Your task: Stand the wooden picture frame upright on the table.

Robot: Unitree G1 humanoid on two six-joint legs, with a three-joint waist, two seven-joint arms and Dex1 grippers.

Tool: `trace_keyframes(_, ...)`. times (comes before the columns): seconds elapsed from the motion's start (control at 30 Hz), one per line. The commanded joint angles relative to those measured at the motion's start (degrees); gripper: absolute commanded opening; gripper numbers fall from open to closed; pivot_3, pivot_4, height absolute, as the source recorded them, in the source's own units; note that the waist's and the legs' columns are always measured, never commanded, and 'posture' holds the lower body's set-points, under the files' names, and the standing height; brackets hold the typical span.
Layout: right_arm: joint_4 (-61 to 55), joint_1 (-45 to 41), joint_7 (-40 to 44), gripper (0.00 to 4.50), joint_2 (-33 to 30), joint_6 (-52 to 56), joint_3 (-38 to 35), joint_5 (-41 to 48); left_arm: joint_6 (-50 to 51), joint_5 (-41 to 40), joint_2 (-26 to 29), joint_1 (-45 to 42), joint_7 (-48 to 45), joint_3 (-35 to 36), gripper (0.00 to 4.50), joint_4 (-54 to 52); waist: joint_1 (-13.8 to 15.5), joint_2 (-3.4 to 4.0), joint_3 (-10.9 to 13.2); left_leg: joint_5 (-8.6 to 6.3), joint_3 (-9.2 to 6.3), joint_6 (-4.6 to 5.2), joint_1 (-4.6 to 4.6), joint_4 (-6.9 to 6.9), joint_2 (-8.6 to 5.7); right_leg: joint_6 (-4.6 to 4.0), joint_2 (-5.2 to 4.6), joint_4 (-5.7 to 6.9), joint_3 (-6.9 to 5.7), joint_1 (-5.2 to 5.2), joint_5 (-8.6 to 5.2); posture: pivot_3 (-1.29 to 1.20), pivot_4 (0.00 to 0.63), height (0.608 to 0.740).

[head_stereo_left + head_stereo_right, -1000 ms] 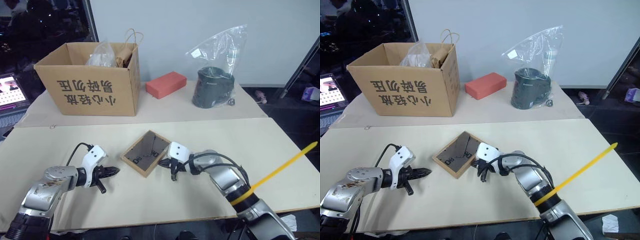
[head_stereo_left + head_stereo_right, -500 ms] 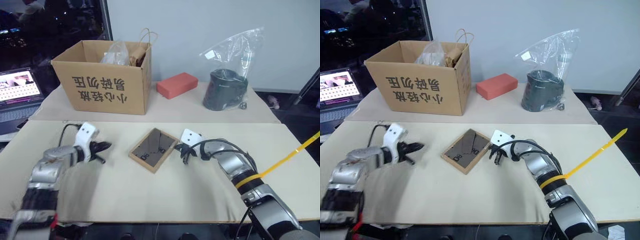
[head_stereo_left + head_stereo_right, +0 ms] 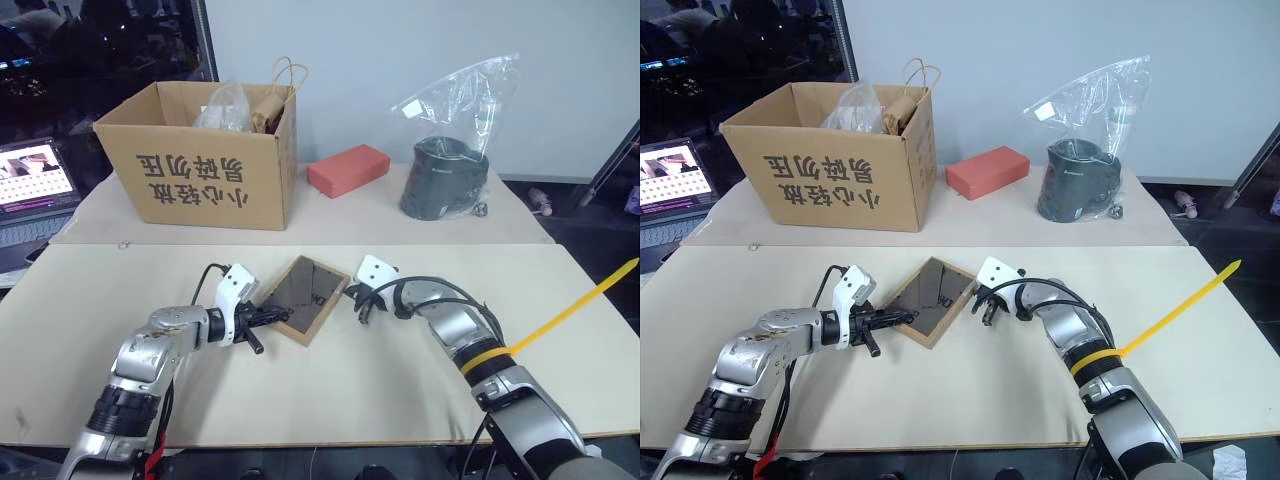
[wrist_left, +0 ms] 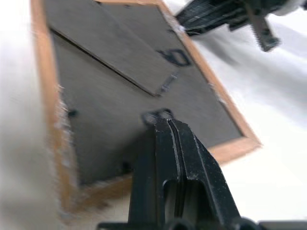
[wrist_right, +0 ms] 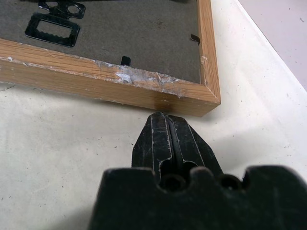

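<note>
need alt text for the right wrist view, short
The right gripper, jaws shut, sits on the pale table with its tip at the light-wood edge of the wooden picture frame, near a corner. The frame lies with its dark back panel up, showing small black metal hangers.

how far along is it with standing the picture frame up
Early. Done: both shut hands are at the wooden picture frame, which lies back-up on the table. In hand: left hand over its near edge, right hand at a corner. Left: tipping it upright.

The wooden picture frame (image 3: 304, 299) lies back up (its front hidden); the laptop (image 3: 30, 190) is cut off.
</note>
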Motion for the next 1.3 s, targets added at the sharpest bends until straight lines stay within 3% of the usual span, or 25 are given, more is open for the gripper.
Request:
trace_keyframes(0.03,-1.94,2.98,1.97,0.01,0.17,1.43,0.54,-0.16,2.97,-4.06,-0.54,3.49,0.14,0.91,0.0,-6.83,0.0,0.0,0.0,0.0,0.0,0.0,-0.01,-0.03,0.0,0.01,0.0,-0.02,0.0,-0.01,-0.01,0.0,0.15,0.74)
trace_keyframes(0.2,-1.8,3.43,1.78,0.01,-0.08,1.42,0.22,-1.03,-4.17,-3.33,-2.22,-7.12,12.35,15.75,0.0,7.0,0.14,-0.06,0.04,-0.01,-0.01,0.01,-0.04,-0.03,0.0,-0.01,0.0,-0.01,-0.04,-0.06,-0.02,0.0,0.15,0.74)
trace_keyframes(0.27,-1.74,3.38,1.69,0.01,0.01,1.65,0.07,-1.05,-6.76,-3.35,-1.76,-10.94,14.0,18.55,0.0,12.52,-0.08,-0.09,0.04,0.01,-0.02,0.0,-0.03,-0.01,0.0,-0.01,0.01,-0.02,-0.04,-0.08,-0.02,0.0,0.15,0.74)
trace_keyframes(0.33,-1.82,3.33,1.72,0.01,0.06,1.82,0.02,-1.11,-9.21,-1.28,-0.98,-11.86,12.56,16.71,0.0,15.69,-0.26,-0.06,0.01,0.0,-0.02,0.0,-0.03,-0.04,0.0,0.0,0.0,-0.17,-0.02,-0.01,-0.02,0.0,0.15,0.74)
trace_keyframes(0.47,-2.55,3.43,2.13,0.01,-0.23,2.4,-0.39,-1.16,-18.11,7.48,-0.56,-11.32,8.39,6.59,0.0,22.61,0.04,-0.02,-0.01,-0.02,-0.01,-0.02,-0.02,-0.15,0.0,-0.05,-0.02,-0.28,-0.05,0.06,0.01,0.0,0.15,0.74)
trace_keyframes(0.73,-6.41,4.32,1.52,0.01,-0.94,5.18,-2.12,-0.76,-28.4,13.08,-6.44,-12.08,4.35,-1.0,0.0,32.25,0.16,-0.04,0.01,0.0,-0.02,-0.05,-0.27,-0.09,0.0,-0.04,0.0,-0.22,-0.08,-0.15,0.02,0.0,0.15,0.74)
trace_keyframes(0.87,-8.14,5.58,1.86,0.01,-1.73,5.74,-2.56,-0.62,-26.86,11.29,-7.78,-11.17,1.88,-0.91,0.0,30.31,0.29,-0.04,0.0,0.0,-0.02,-0.05,-0.29,-0.11,0.0,-0.04,-0.02,-0.27,-0.08,-0.14,0.02,0.0,0.15,0.74)
trace_keyframes(1.0,-8.21,6.28,2.87,0.01,-2.41,4.37,-1.69,-0.97,-17.82,6.16,-6.61,-4.88,-6.52,-4.77,0.0,16.98,0.43,-0.04,0.0,-0.01,-0.02,-0.05,-0.32,-0.12,-0.01,-0.03,-0.04,-0.3,-0.08,-0.12,0.01,0.0,0.15,0.74)
trace_keyframes(1.13,-11.56,7.86,5.06,0.01,-2.38,5.38,-0.9,0.18,-12.43,4.34,-5.02,-0.6,-7.5,-5.45,0.0,9.79,0.76,-0.02,-0.01,-0.01,-0.02,-0.05,-0.32,-0.11,-0.02,-0.01,-0.05,-0.31,-0.1,-0.07,0.0,0.0,0.15,0.74)
trace_keyframes(1.3,-25.33,15.43,9.25,0.01,-5.52,12.27,1.32,1.15,-9.42,3.58,-2.99,5.3,-5.6,-4.32,0.0,3.2,0.42,0.0,-0.02,-0.02,-0.02,-0.03,-0.29,-0.13,-0.02,0.03,-0.04,-0.31,-0.09,-0.08,-0.05,0.0,0.15,0.74)
